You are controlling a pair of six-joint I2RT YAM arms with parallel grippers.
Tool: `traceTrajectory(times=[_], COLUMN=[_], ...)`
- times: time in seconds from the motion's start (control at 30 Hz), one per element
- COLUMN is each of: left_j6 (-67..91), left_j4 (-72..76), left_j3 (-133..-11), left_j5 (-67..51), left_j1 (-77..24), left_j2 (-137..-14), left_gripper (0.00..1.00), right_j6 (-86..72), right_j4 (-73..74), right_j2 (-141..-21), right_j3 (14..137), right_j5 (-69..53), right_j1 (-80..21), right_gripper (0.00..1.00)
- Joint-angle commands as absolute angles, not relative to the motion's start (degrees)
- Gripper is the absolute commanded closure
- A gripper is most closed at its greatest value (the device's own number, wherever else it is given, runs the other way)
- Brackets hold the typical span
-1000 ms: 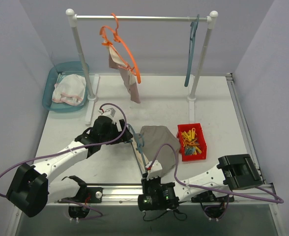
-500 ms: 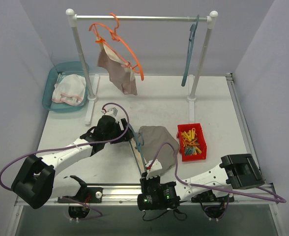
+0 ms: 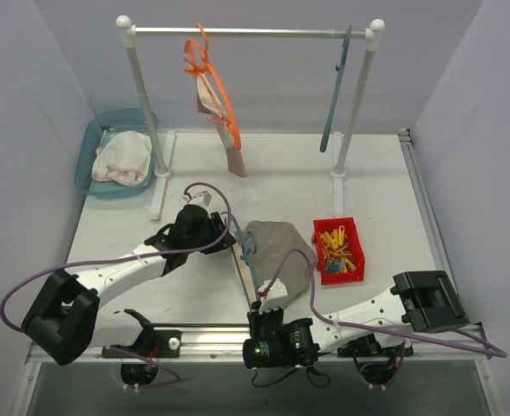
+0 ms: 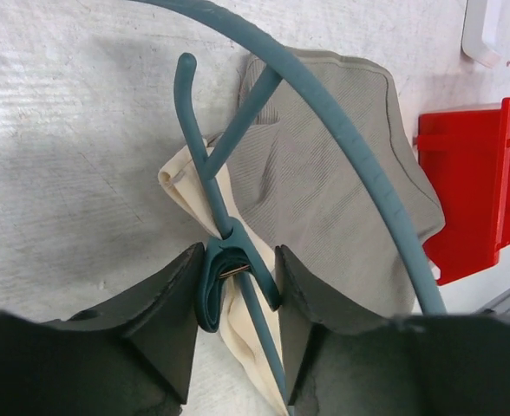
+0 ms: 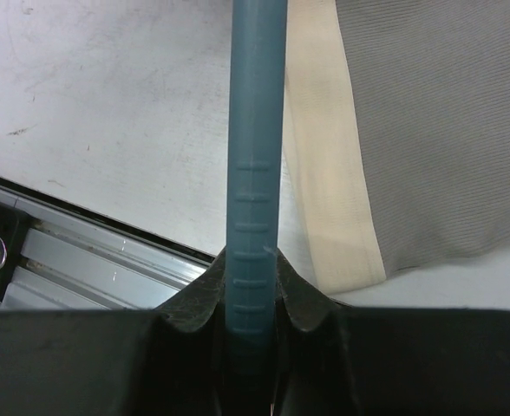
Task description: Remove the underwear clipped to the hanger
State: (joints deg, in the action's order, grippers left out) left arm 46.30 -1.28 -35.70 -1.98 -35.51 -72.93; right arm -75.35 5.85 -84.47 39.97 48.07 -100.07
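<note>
A teal hanger (image 3: 247, 264) is held up over the table with taupe-beige underwear (image 3: 277, 247) clipped to it. In the left wrist view my left gripper (image 4: 238, 277) has its fingers on both sides of the hanger's teal clip (image 4: 225, 276), pressing it. The clip pinches the cream waistband of the underwear (image 4: 324, 173). My left gripper (image 3: 235, 238) sits at the cloth's left edge. My right gripper (image 5: 255, 277) is shut on the hanger's ribbed bar (image 5: 257, 173), near the table's front rail, with the underwear (image 5: 428, 130) to its right. From above, the right gripper (image 3: 259, 302) is at the hanger's near end.
On the rack rail (image 3: 255, 32) an orange hanger (image 3: 213, 82) carries another pale underwear (image 3: 231, 147), and a teal hanger (image 3: 335, 95) hangs at the right. A blue basket (image 3: 83, 178) holds white underwear (image 3: 123, 159). A red bin (image 3: 339, 251) of clips stands to the right.
My left gripper's fingers have come together around the hanger's clip. The orange hanger and its cloth have swung on the rail. The right arm has barely moved.
</note>
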Motion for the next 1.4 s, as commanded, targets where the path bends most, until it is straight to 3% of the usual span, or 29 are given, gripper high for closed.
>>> traceTrajectory(times=[0.0, 0.07, 0.1, 0.23, 1.0, 1.37], left_j6=[46.8, 46.8, 46.8, 46.7, 44.7, 44.1], left_j4=[0.4, 0.4, 0.4, 0.1, -13.3, -17.1], left_j3=[-36.9, -36.8, -36.9, -37.6, -45.4, -51.3], left_j5=[-2.1, -2.1, -2.1, -1.9, -3.1, -4.4], left_j1=[-35.9, -35.9, -35.9, -35.9, -37.3, -37.1], left_j2=[-71.5, -71.5, -71.5, -72.0, -54.8, -53.8], left_gripper=[0.56, 0.67, 0.79, 0.97, 0.97, 0.97], right_j6=[-75.3, -75.1, -75.1, -75.3, -79.1, -81.1], right_j4=[7.7, 7.7, 7.7, 7.7, 7.7, 5.1], right_j2=[-82.4, -82.4, -82.3, -82.3, -83.7, -86.6], right_j3=[40.9, 40.8, 40.8, 40.3, 36.3, 35.3], right_j5=[53.2, 53.1, 53.0, 52.8, 51.1, 50.3], right_j1=[-99.4, -99.2, -99.2, -99.1, -96.6, -97.3], right_gripper=[1.0, 1.0, 1.0, 1.0, 1.0, 1.0])
